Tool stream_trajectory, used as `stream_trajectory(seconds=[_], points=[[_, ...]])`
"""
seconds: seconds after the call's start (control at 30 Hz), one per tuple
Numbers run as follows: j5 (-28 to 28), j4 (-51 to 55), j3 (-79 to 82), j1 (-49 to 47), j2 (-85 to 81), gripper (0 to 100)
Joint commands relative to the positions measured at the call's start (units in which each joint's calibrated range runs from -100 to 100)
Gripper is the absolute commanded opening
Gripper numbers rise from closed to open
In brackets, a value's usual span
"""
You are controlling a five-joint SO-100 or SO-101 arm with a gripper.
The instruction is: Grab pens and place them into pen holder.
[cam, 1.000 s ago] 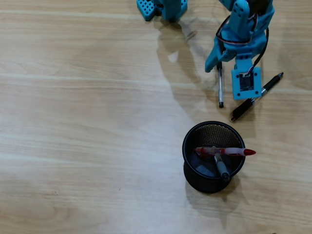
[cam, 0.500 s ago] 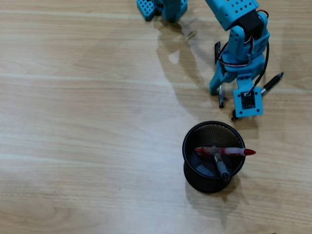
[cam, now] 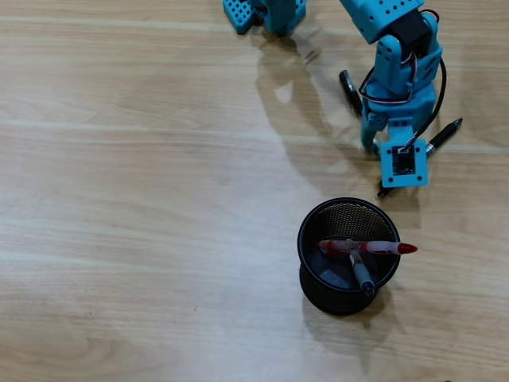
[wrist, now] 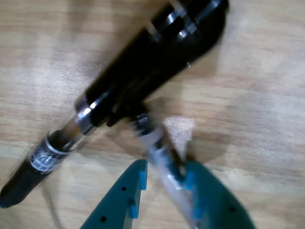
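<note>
black mesh pen holder (cam: 318, 274), red-and-clear pen (cam: 367, 247)

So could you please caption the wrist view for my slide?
Blue jaws straddle a clear pen beside a black pen on the wooden table.

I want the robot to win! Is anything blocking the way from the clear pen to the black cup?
Nothing visible does. Bare table lies between the clear pen at the gripper and the pen holder.

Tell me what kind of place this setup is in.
Probably a desk or hobby workbench, not a factory: a light wood-grain tabletop, a black mesh pen holder with two pens inside, and a small blue plastic arm whose pincer is down at a clear pen on the table.
</note>
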Motion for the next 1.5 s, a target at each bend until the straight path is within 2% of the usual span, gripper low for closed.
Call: stream_trajectory(seconds=[0.0, 0.1, 0.47, 0.63, 0.7, 0.93, 1.17, 1.3, 1.47], points=[[-0.4, -0.3, 0.3, -0.7, 0.5, 5], [-0.4, -0.2, 0.3, -0.8, 0.5, 2], [0.1, 1.1, 1.0, -0.1, -4.1, 2], [4.7, 15.0, -3.4, 5.9, -18.6, 2], [6.8, 23.8, -7.6, 10.7, -26.9, 2], [11.3, 36.3, -16.3, 19.9, -39.7, 2], [12.8, 35.8, -18.0, 22.9, -45.9, 2], [14.3, 26.3, -18.2, 22.5, -45.7, 2], [17.9, 8.4, -17.6, 21.5, -45.6, 2]])
